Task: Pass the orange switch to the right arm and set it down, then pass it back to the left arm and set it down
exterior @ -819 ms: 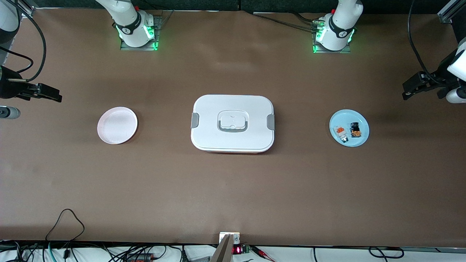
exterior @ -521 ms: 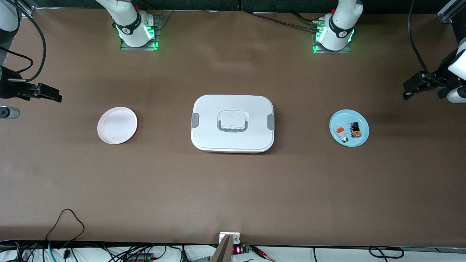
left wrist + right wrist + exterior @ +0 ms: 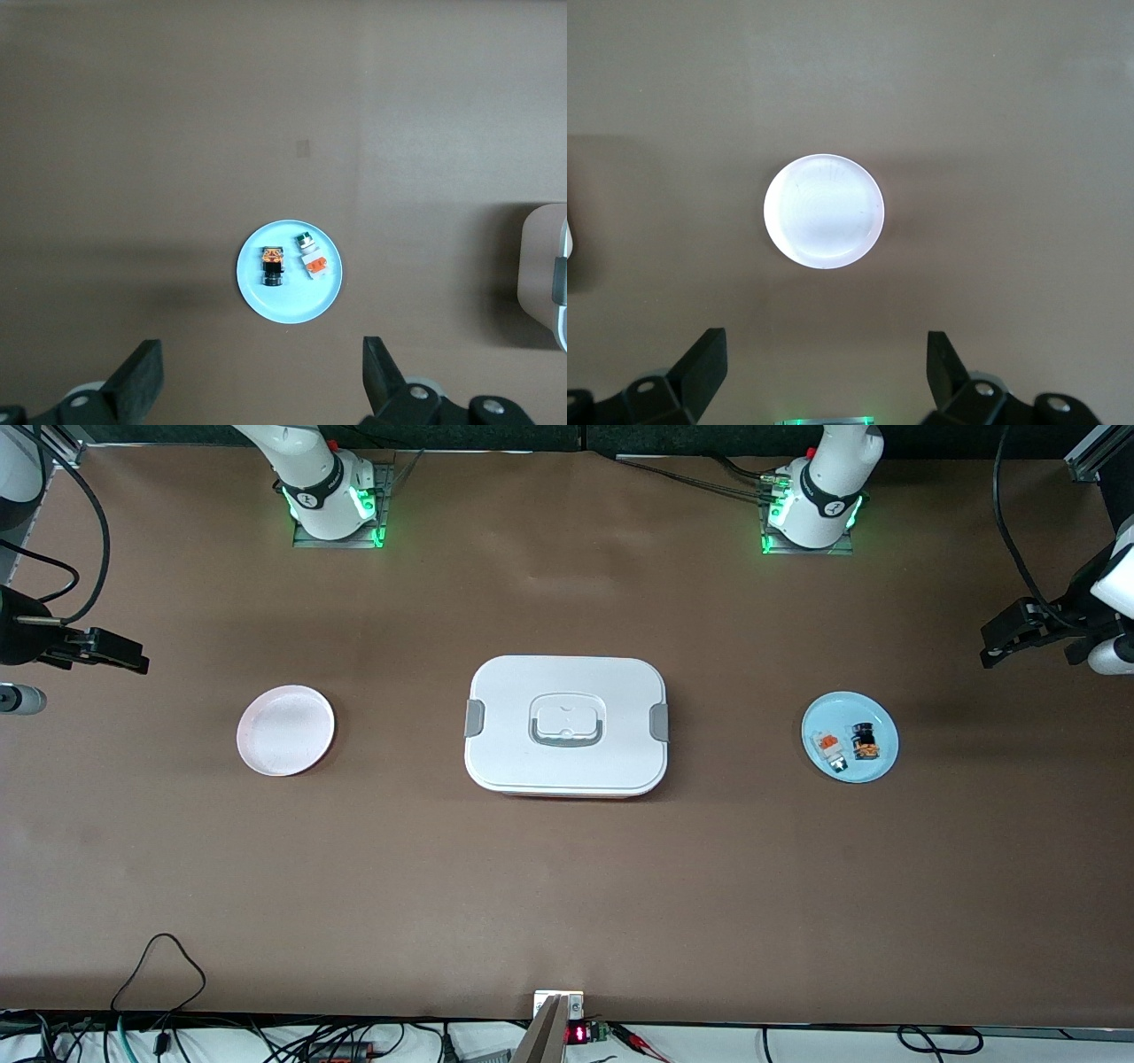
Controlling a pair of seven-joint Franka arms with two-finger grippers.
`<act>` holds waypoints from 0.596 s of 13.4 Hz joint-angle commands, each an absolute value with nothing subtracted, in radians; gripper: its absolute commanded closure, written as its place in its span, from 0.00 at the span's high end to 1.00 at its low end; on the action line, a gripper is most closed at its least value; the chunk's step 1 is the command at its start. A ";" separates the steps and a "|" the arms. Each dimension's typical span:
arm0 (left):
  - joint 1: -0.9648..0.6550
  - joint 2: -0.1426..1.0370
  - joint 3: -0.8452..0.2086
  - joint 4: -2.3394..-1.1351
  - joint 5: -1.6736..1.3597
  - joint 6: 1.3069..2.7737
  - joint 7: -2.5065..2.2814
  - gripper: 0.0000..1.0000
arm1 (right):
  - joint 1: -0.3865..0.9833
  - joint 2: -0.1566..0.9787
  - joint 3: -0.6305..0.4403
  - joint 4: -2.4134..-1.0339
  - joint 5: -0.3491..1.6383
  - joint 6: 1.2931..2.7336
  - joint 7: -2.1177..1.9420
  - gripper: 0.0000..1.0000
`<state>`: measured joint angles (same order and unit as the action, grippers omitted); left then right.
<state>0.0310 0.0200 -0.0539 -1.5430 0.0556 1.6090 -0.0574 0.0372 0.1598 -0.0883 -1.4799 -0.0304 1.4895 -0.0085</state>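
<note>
The orange switch (image 3: pixel 866 742) (image 3: pixel 273 266) is a tiny black piece with amber parts. It lies on a light blue plate (image 3: pixel 850 766) (image 3: pixel 292 301) toward the left arm's end of the table. The white box (image 3: pixel 567 726), with grey latches and a handle, stands in the middle of the table. My left gripper (image 3: pixel 992 645) (image 3: pixel 263 363) hangs high over the table's left-arm end, open and empty, well apart from the blue plate. My right gripper (image 3: pixel 124 654) (image 3: pixel 824 354) hangs high over the right-arm end, also open and empty.
A small white block with a red-orange top (image 3: pixel 829 749) (image 3: pixel 312 258) lies beside the switch on the blue plate. An empty pale pink plate (image 3: pixel 285 730) (image 3: pixel 824 212) sits toward the right arm's end. Cables run along the table edge nearest the camera.
</note>
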 commanded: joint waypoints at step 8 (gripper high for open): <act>0.021 0.063 -0.040 -1.480 0.057 1.589 -0.061 0.99 | 0.034 0.146 -0.095 -1.479 -0.015 1.486 -0.023 1.00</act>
